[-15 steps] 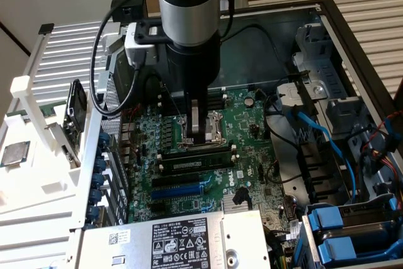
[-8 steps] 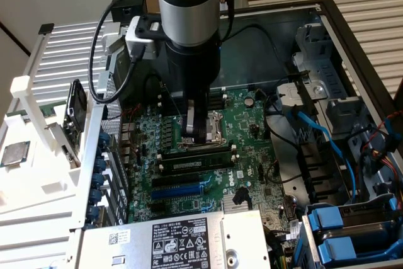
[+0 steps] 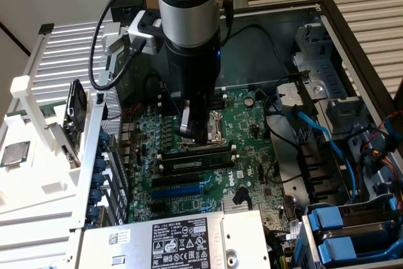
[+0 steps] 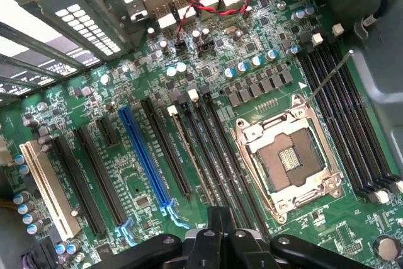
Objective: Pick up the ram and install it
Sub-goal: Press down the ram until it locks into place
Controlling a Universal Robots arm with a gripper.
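**Inside the open computer case**

The motherboard (image 3: 252,130) lies in the frame's centre, within the case (image 3: 352,48). The gripper (image 3: 196,131) stands over the processor socket (image 3: 211,131). 1 ram (image 3: 195,162) sits in a slot just below the socket. A power supply (image 3: 182,240) fills the lower centre.

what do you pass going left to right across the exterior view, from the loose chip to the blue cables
silver processor chip → white rack → tool over the motherboard → blue cables

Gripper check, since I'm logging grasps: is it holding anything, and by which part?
Nothing is held: the gripper is shut with nothing between its fingers, close to the ram, which sits in a motherboard slot.
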